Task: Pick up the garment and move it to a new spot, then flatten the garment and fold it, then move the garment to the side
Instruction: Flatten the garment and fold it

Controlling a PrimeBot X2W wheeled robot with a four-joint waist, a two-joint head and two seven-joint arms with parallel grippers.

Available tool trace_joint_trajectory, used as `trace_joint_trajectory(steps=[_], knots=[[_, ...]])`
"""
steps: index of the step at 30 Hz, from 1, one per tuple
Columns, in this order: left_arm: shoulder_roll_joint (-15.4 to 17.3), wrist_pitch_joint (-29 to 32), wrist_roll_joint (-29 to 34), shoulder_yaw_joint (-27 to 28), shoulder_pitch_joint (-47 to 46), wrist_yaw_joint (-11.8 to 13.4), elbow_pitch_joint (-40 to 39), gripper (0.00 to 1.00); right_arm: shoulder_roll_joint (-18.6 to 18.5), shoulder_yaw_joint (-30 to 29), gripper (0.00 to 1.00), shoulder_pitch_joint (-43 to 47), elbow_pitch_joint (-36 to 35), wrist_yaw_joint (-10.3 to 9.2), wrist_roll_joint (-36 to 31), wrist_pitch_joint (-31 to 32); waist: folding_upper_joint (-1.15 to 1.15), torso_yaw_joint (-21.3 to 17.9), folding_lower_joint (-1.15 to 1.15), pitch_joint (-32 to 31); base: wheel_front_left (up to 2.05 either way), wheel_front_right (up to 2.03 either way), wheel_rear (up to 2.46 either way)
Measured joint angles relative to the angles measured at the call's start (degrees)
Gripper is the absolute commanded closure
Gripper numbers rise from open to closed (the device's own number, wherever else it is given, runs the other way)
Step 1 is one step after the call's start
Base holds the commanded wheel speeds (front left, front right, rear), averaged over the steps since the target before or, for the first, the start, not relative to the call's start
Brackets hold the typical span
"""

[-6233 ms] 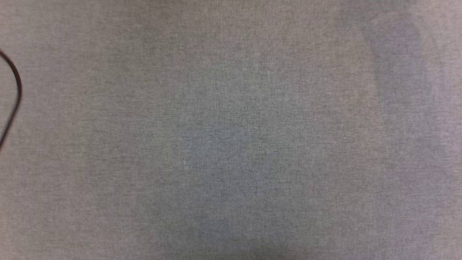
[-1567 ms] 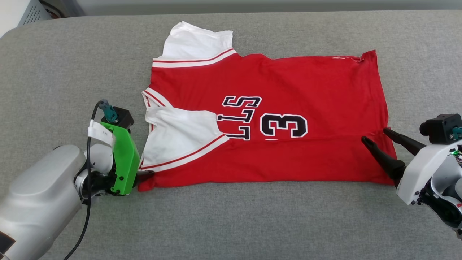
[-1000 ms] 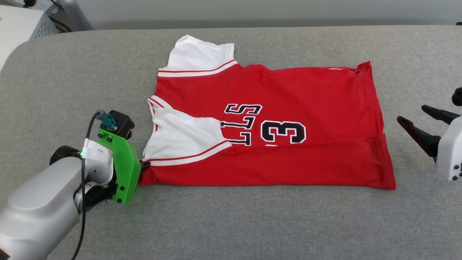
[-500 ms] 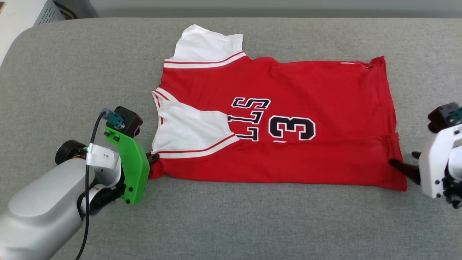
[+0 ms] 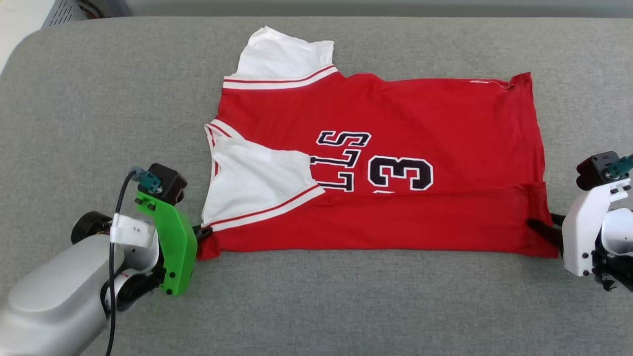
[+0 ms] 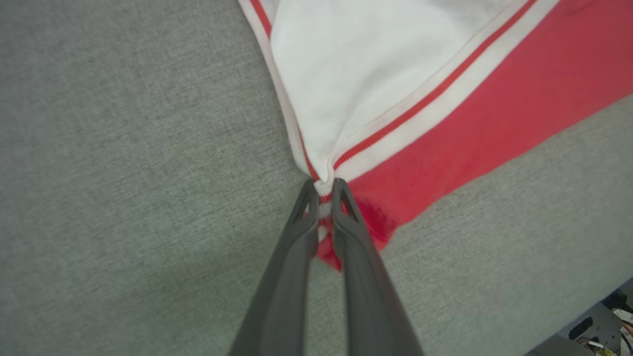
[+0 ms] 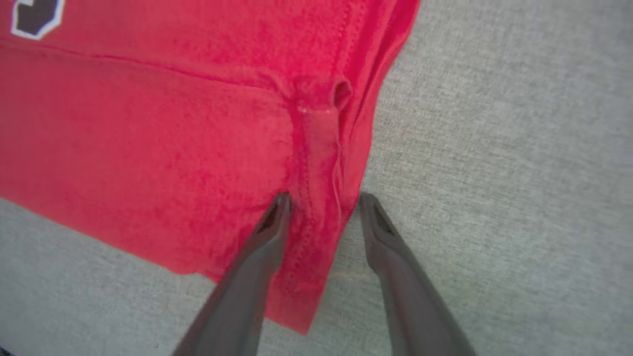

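The garment [image 5: 395,123], red with white sleeves and black lettering, lies flat on the grey padded surface [image 5: 99,99], with its near long edge folded over and one sleeve laid onto the chest. My left gripper [image 5: 203,232] is shut on the garment's near left corner, and the left wrist view shows its fingers [image 6: 324,185] pinching the striped trim of the garment [image 6: 470,113]. My right gripper [image 5: 544,223] is at the near right corner. In the right wrist view it [image 7: 325,198] stands open, one finger on the garment [image 7: 148,123] and one on the surface, astride the hem.
The grey surface's rounded far left corner is at the upper left, with a white vented box [image 5: 54,10] beyond it. A black cable [image 5: 111,277] runs along my left forearm. Bare surface lies in front of the garment and on both sides.
My right gripper has come in from beside the hem to the near right corner, and its fingers now straddle the edge, a little narrower. The left grip is unchanged. The camera shifted slightly.
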Motion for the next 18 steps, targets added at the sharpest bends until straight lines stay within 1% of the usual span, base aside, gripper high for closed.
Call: trace_joint_trajectory(steps=[5, 9, 13, 18], knots=[[0.6, -1.2, -1.1, 0.4, 1.4, 0.0, -0.1, 1.00, 0.2, 0.4, 1.00, 0.3, -1.2, 0.02, 0.6, -4.1, 0.00, -0.4, 0.00, -1.5, 0.00, 0.00, 0.00], [1.6, -1.7, -1.9, 0.5, 2.2, 0.1, -1.4, 1.00, -0.9, 0.1, 1.00, 2.6, -4.6, 0.02, 2.0, -6.1, 0.00, -0.6, 0.00, -3.1, 0.00, 0.00, 0.00], [3.0, -2.3, -2.3, 0.7, 3.6, 1.0, -4.3, 1.00, -3.4, -1.1, 1.00, 6.0, -9.1, 0.02, 3.2, -7.1, 0.00, -0.6, 0.00, -4.8, 0.00, 0.00, 0.00], [5.7, -2.3, -2.4, 0.3, 6.3, 2.6, -8.9, 1.00, -6.0, -3.7, 1.00, 10.9, -14.1, 0.03, 3.9, -7.0, 0.00, -0.7, 0.00, -6.6, 0.00, 0.00, 0.00]])
